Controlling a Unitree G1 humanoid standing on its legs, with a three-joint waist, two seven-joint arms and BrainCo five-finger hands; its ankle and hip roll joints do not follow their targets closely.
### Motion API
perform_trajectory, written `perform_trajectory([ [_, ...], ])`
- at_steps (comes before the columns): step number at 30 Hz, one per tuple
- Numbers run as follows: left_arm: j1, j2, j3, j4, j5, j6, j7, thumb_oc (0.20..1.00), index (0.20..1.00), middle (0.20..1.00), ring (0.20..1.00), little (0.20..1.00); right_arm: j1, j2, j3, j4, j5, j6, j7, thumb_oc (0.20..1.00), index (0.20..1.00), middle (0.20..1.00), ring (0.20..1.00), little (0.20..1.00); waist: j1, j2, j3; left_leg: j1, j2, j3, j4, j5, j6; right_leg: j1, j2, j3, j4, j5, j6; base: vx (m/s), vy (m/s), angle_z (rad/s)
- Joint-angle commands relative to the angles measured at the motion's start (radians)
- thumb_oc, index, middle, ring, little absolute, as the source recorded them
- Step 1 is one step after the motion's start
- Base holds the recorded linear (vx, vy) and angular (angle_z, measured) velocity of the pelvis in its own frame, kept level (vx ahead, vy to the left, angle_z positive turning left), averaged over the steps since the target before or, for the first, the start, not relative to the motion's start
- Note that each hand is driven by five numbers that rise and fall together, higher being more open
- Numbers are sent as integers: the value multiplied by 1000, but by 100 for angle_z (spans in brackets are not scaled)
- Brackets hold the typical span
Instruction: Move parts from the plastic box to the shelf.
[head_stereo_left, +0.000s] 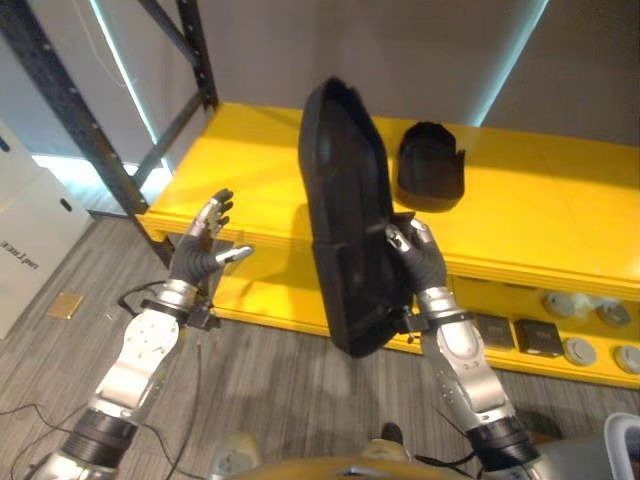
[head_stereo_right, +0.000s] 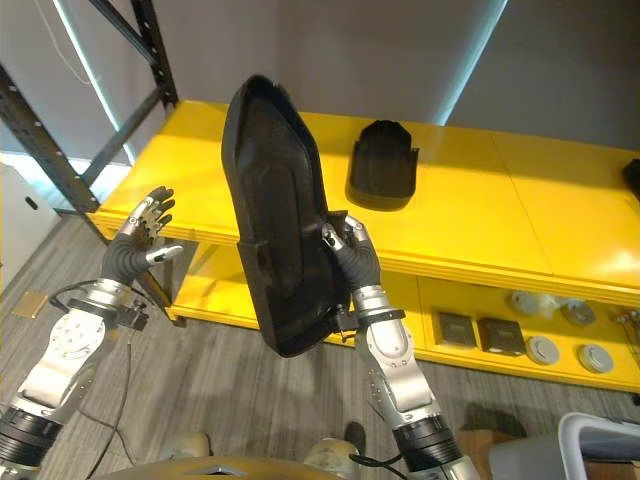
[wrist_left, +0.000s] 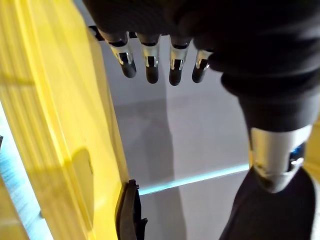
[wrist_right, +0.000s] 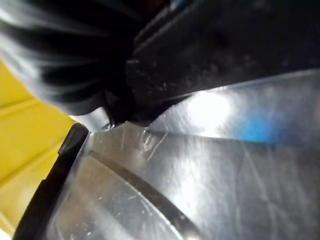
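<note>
Black moulded part (head_stereo_right: 275, 215) up in the air at the centre of the frame — a long, shell-like panel held nearly upright, its lower end below the front lip of the yellow shelf (head_stereo_right: 520, 215) and its top rising above the deck. Right hand (head_stereo_right: 352, 255) has it alone, fingers and thumb curled round the panel's right edge at about mid-height, and that is the worry: one grip on the rim of a tall, smooth piece, so the weight above and below could twist it round in the fingers or let it slide. Left hand (head_stereo_left: 205, 243) hangs at the left of the frame, fingers spread wide and holding nothing, clear of the panel — no support from that side. A second, smaller black part (head_stereo_right: 383, 165) already lies on the shelf deck just behind, upper centre, and a careless set-down could knock it or land on top of it. Lower end of the panel looks likely to catch the shelf's front edge if it goes forward without lifting first.
</note>
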Motion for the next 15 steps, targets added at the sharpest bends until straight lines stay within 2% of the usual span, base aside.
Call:
perform_trajectory([
  [1, -16, -44, 30, -111, 18, -53, -5, 1000, 1000, 1000, 1000, 1000, -64, -73, -33, -100, 0, -50, -3, 200, 200, 200, 200, 200, -31, 75, -53, 174, 89, -18, -370, 60, -10, -2, -12, -2, 49, -22, 185, 21, 533, -17],
  [2, -39, -35, 33, -105, 34, -55, 9, 1000, 1000, 1000, 1000, 1000, -74, -51, -18, -94, -21, -39, -8, 200, 200, 200, 200, 200, -39, 79, -37, 223, 48, 32, -465, 92, 20, -70, -47, 7, 92, 72, 188, -28, 520, -53],
  [4, -47, -33, 40, -99, 44, -56, 16, 1000, 1000, 1000, 1000, 1000, -71, -41, -19, -96, -23, -37, -9, 200, 200, 200, 200, 200, -35, 88, -31, 230, 41, 59, -502, 101, 30, -96, -36, 0, 105, 52, 181, -13, 405, -57],
  [5, -55, -35, 37, -94, 41, -55, 3, 1000, 1000, 1000, 1000, 1000, -52, -38, -25, -106, -25, -41, -1, 200, 200, 200, 200, 200, -47, 93, -26, 223, 34, 60, -502, 100, 37, -117, 14, 25, 140, 14, 165, 123, 338, -56],
  [6, -77, -50, 13, -82, 43, -54, -4, 1000, 1000, 1000, 1000, 1000, 0, -51, -36, -123, -17, -46, 18, 200, 200, 200, 200, 200, -73, 100, -17, 225, 16, 51, -502, 104, 55, -136, 170, 111, 153, -92, 148, 190, 410, -64],
  [7, -74, -54, 14, -84, 49, -53, -8, 1000, 1000, 1000, 1000, 1000, 15, -55, -46, -134, -7, -48, 25, 200, 200, 200, 200, 200, -81, 102, -15, 228, 7, 50, -502, 102, 61, -148, 228, 123, 135, -122, 138, 208, 299, -31],
  [9, -77, -62, 18, -82, 57, -52, -3, 1000, 1000, 1000, 1000, 1000, 20, -61, -50, -136, 14, -56, 36, 200, 200, 200, 200, 200, -93, 98, -8, 229, -10, 55, -502, 95, 66, -181, 292, 103, 84, -124, 115, 137, 68, -19],
  [10, -79, -73, 20, -80, 68, -50, -1, 1000, 1000, 1000, 1000, 1000, 7, -62, -49, -126, 17, -58, 35, 200, 200, 200, 200, 200, -99, 89, -1, 238, -19, 76, -502, 82, 67, -229, 311, 19, 34, -99, 111, 104, 5, -9],
  [12, -81, -79, 19, -78, 72, -51, -6, 1000, 1000, 1000, 1000, 1000, 10, -65, -51, -125, 16, -61, 33, 200, 200, 200, 200, 200, -106, 85, -4, 241, -19, 81, -502, 76, 65, -231, 316, 0, 6, -93, 110, 191, -76, -15],
  [13, -77, -93, 18, -77, 79, -52, -17, 1000, 1000, 1000, 1000, 1000, 32, -69, -64, -128, 17, -63, 36, 200, 200, 200, 200, 200, -113, 73, -16, 258, -22, 73, -502, 60, 60, -194, 328, 42, -28, -88, 101, 226, -112, -27],
  [15, -63, -103, 19, -79, 78, -48, -22, 1000, 1000, 1000, 1000, 1000, 39, -75, -67, -124, 22, -66, 42, 200, 200, 200, 200, 200, -112, 71, -23, 273, -16, 75, -488, 48, 52, -172, 337, 60, -32, -87, 92, 266, -148, 10],
])
